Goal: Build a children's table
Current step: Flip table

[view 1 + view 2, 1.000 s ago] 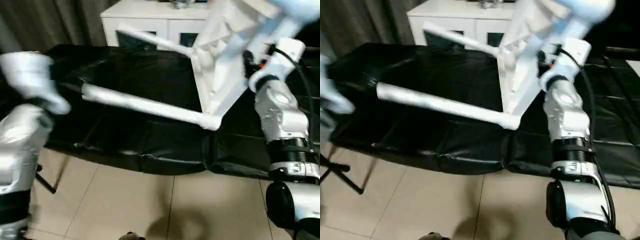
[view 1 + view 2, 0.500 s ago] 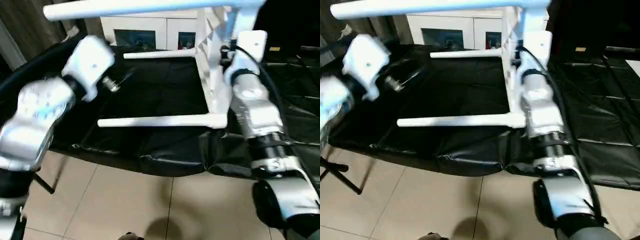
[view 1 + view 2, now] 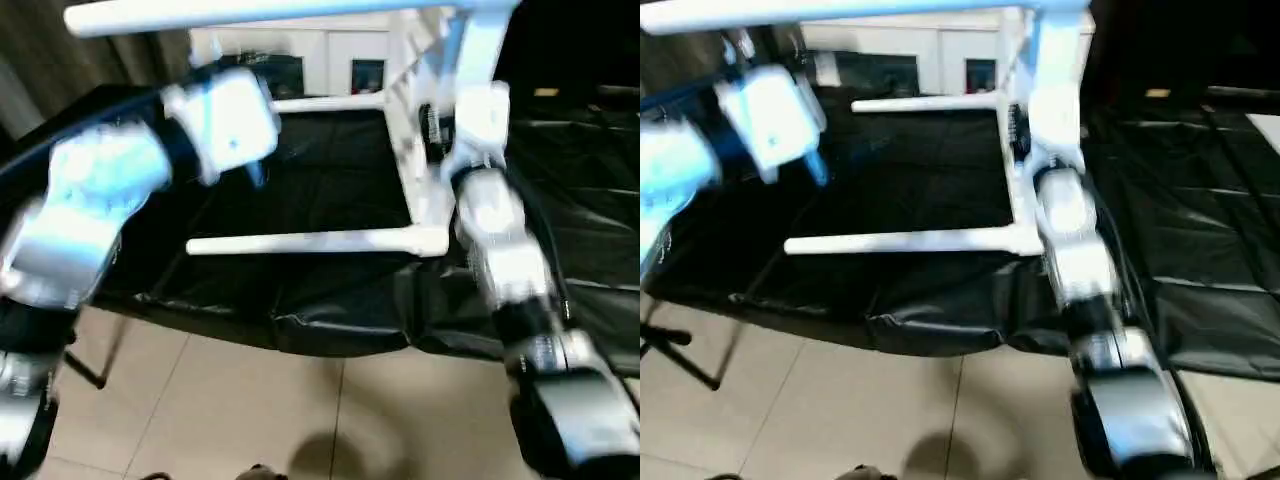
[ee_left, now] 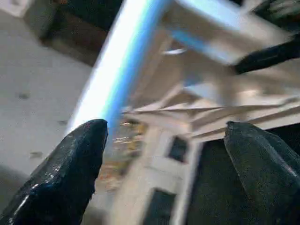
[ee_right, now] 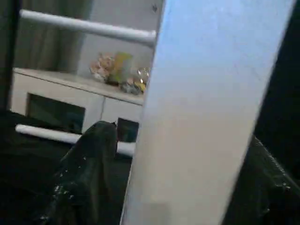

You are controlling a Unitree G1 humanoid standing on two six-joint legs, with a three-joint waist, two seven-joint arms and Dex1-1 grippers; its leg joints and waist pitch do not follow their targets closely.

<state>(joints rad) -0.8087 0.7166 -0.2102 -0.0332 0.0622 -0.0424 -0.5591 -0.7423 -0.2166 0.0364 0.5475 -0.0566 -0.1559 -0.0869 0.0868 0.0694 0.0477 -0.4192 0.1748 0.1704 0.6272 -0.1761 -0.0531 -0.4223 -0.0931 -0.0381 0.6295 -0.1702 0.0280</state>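
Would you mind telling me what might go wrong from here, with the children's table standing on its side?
1. The tabletop stands on edge near the front rim of the black-covered table, with its lowest leg close to that rim. It may tip or slide toward the floor.
2. The left claw is open near the top leg and grips nothing. A stray swing might knock that leg and topple everything.

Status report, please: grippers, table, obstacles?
Left gripper open near upper leg. Right gripper at tabletop edge, grip unclear. Children's table on its side on black-covered table. No obstacle seen.
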